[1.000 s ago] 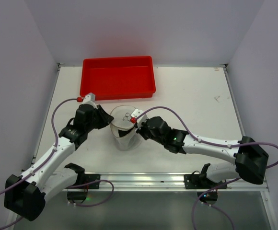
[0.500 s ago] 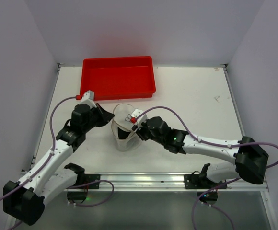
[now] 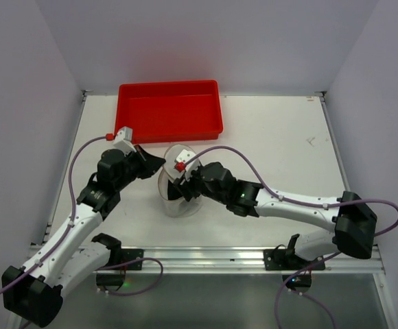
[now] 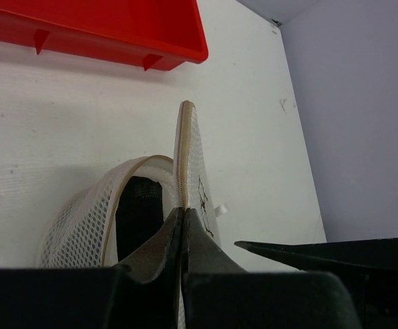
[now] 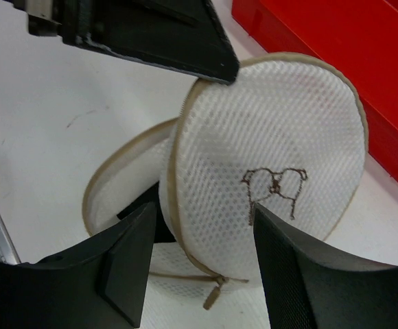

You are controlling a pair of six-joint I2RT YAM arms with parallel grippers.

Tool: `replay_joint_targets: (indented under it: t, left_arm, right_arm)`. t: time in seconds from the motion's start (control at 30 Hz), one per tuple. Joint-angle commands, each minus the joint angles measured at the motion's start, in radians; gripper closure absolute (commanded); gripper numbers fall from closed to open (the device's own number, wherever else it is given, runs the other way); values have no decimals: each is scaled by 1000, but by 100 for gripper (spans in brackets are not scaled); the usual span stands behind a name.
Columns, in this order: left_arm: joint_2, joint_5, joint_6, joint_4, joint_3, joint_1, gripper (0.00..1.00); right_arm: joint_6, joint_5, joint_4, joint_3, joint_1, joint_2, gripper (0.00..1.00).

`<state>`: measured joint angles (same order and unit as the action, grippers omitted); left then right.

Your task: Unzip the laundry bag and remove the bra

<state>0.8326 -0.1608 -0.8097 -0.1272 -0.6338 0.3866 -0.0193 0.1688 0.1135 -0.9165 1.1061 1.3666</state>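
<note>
- Red plastic tray [image 3: 171,113] lies on the white desk [image 3: 274,144], beyond the left fingers and apart from them.
- Left fingers [image 4: 183,218] are pressed together on the beige zip rim of the lid flap [image 4: 193,147]. The flap stands on edge, rising straight out of their tips.
- White mesh laundry bag [image 3: 171,205] sits on the desk between the two sets of fingers. Its round bowl lies just beside the left fingertips, with its mouth open.
- Black fabric of the bra [image 4: 138,205] shows inside that bowl, close beside the left fingertips and under the raised flap.
- The flap's broad face turns toward the right fingers and carries a small dark stitched mark [image 5: 274,185]. A beige zip pull [image 5: 211,297] hangs at the lower rim, in the gap between those fingers.
- Right fingers [image 3: 180,188] are spread wide and grip nothing. The flap and the bowl's rim fill the space just ahead of them, but I cannot tell whether either fingertip touches the mesh.
</note>
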Motion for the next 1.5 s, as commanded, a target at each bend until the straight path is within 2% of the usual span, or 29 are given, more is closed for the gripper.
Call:
replay_joint_targets:
  t: [0.0,0.27,0.33,0.37,0.4,0.43,0.47,0.5,0.53,0.6,0.63,0.83,0.9,1.03,1.23,1.37,1.47]
  left_arm:
    - [-6,-19,-8,52,-26,-2,100]
    - [-12,-3,-2,34,-37,0,100]
    - [-18,3,3,21,-40,0,100]
    - [-26,9,6,14,-40,0,100]
    - [-32,13,10,6,-40,0,100]
    - [-39,18,18,-27,-41,0,100]
    - [-56,29,45,-52,-46,0,95]
    - [-64,30,64,-67,-52,0,80]
    - [-72,35,79,-116,-56,0,75]
    - [-79,63,119,-172,-73,0,62]
    - [-81,66,142,-205,-78,0,59]
    - [-55,23,187,-232,-78,0,48]
    - [-30,-38,199,-215,-69,-2,45]
    - [46,-102,237,-216,-69,0,45]
    - [75,-75,288,-227,-40,1,44]
    - [128,13,305,-259,-55,0,44]
    - [146,6,305,-252,-56,0,43]
  right_arm:
    - [-8,28,17,-70,29,52,39]
    - [-30,280,38,-130,86,170,41]
    - [-22,360,89,-107,93,167,55]
    - [-16,382,112,-72,93,151,65]
    - [-10,417,138,-49,93,137,81]
    - [-10,422,181,-29,93,123,86]
    - [-13,428,198,6,93,91,91]
    - [-19,426,212,21,93,75,95]
    - [-22,419,234,34,93,60,100]
    - [-30,397,255,73,93,13,100]
    - [-34,381,288,86,93,-3,100]
    - [-53,345,311,137,93,-67,100]
    - [-60,336,311,142,93,-72,100]
    - [-68,344,305,140,93,-81,100]
    - [-90,333,316,136,93,-77,100]
    - [-99,328,321,120,93,-77,100]
    - [-106,321,327,119,93,-81,100]
